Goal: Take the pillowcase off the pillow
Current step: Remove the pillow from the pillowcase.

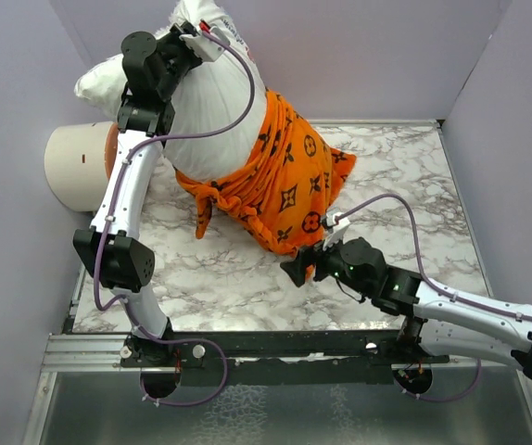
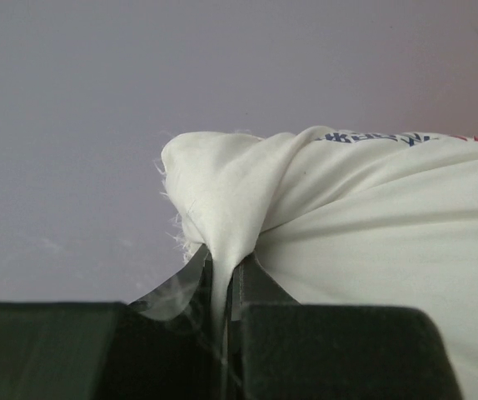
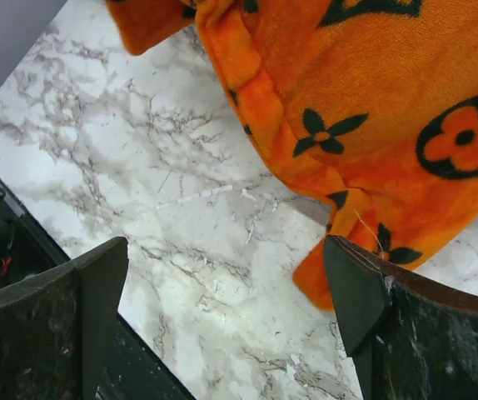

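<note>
The white pillow (image 1: 212, 111) hangs tilted over the back left of the table, its upper corner pinched in my left gripper (image 1: 185, 40). In the left wrist view that gripper (image 2: 226, 268) is shut on a fold of the pillow (image 2: 372, 217). The orange pillowcase (image 1: 280, 181) with black flower motifs covers only the pillow's lower end and bunches on the marble table (image 1: 229, 278). My right gripper (image 1: 300, 268) stands open low over the table at the pillowcase's near edge. In the right wrist view the pillowcase (image 3: 372, 92) has a corner of its hem lying by the right finger (image 3: 356, 292), and nothing is between the fingers of the gripper (image 3: 226, 287).
A cream cylinder (image 1: 76, 167) lies at the left edge behind my left arm. Lilac walls close in the table at the back and both sides. A metal rail (image 1: 247, 345) runs along the near edge.
</note>
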`<state>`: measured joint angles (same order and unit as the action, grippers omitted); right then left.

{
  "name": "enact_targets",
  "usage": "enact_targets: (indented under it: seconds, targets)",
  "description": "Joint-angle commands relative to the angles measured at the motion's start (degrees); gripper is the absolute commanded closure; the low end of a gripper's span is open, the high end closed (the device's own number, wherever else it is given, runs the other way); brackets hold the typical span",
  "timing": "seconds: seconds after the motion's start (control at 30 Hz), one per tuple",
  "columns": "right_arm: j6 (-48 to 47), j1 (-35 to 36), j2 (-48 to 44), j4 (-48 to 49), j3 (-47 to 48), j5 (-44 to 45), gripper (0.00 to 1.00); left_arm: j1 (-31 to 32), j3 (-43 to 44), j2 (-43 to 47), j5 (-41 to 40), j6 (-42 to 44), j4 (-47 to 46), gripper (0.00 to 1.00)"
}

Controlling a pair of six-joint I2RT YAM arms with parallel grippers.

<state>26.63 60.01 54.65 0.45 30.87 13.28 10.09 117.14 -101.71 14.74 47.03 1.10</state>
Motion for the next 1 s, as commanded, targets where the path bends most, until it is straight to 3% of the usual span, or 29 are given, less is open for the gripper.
enact_targets:
  seconds: [0.0, 0.23, 0.63, 0.77, 0.83, 0.9, 0.97]
  targets:
    - [1.3, 0.4, 4.1, -6.4, 2.5, 5.1, 0.00, 0.9, 3.1, 4.9, 0.7, -0.3, -20.9, 1.00]
    - [3.2, 0.0, 25.7, -13.7, 11.0, 12.8, 0.00, 0.5, 2.4, 5.1, 0.9, -0.1, -20.3, 1.00]
    - [-3.0, -3.1, 40.6, -7.7, 15.1, 12.1, 0.02, -0.9, 2.6, 5.3, 2.0, -2.0, -20.6, 1.00]
    - [-2.4, -5.0, 43.3, -5.3, 14.9, 9.1, 0.24, -1.3, 3.5, 4.9, 2.0, -1.7, -20.7, 1.00]
    - [0.0, -7.1, 42.1, -4.8, 13.7, 7.4, 0.50, -1.7, 4.9, 4.9, 1.7, -1.9, -20.9, 1.00]
    - [4.3, -9.8, 39.6, -6.3, 12.1, 7.0, 0.92, -2.5, 6.8, 2.4, 0.7, -2.1, -21.7, 1.00]
    - [9.3, -12.6, 35.9, -8.2, 9.9, 7.9, 0.99, -3.7, 9.5, 0.7, -0.6, -2.3, -22.9, 1.00]
